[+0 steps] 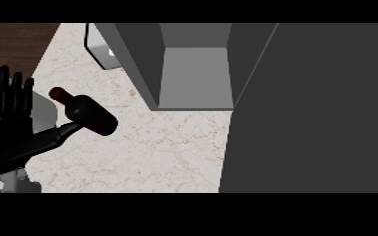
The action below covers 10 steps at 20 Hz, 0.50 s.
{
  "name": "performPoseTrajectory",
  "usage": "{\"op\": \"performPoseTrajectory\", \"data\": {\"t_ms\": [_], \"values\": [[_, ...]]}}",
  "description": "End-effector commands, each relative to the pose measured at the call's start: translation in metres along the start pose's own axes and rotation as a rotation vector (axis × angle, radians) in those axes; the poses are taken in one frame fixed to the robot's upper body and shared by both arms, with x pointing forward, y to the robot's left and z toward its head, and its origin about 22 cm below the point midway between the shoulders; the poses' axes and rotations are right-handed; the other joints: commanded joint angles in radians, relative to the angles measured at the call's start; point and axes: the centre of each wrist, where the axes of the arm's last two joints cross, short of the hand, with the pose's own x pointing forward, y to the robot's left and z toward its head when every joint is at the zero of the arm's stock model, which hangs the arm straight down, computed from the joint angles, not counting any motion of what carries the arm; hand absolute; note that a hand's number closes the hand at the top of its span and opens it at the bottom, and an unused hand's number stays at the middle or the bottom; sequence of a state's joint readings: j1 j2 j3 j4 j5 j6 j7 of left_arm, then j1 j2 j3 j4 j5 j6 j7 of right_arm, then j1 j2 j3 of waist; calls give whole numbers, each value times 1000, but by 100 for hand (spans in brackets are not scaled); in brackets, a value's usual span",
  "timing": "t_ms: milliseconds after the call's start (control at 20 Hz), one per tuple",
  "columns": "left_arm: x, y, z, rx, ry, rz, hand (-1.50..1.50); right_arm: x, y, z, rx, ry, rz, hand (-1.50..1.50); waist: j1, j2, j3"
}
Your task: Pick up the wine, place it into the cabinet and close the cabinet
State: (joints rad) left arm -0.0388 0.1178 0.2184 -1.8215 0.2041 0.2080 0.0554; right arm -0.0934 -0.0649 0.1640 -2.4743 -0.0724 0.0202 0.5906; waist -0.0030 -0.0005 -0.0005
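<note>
**Left hand resting open beside the wine bottle**

The robot's black left hand is showing at the far left edge, its fingers standing straight and spread, pointing up the view and holding nothing. Just right of those fingers, the dark glass wine bottle with a dark red cap is sitting on the pale speckled stone counter, at the tip of the hand's thumb, its cap end lying nearer the fingers and its body reaching away to the right. The hand's dark thumb is stretching below the fingers toward the bottle. Further right of the hand, the grey cabinet is standing open, its inner shelf showing bare. Its wide dark grey door is filling the view's right side, well apart from the hand. The right hand is not appearing anywhere.
</note>
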Motion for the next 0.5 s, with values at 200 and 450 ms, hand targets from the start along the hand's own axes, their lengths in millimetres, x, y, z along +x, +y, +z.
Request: {"op": "performPoseTrajectory", "data": {"t_ms": [200, 450], "values": [[-57, 42, -6, 3, 83, -6, -150, 14, 13, 18, 0, -31, -21, -150, -3, 0, -1], [-82, 46, -15, 7, 125, -19, -150, 9, 1, 8, 10, -39, -42, -150, 0, 1, 0]]}}
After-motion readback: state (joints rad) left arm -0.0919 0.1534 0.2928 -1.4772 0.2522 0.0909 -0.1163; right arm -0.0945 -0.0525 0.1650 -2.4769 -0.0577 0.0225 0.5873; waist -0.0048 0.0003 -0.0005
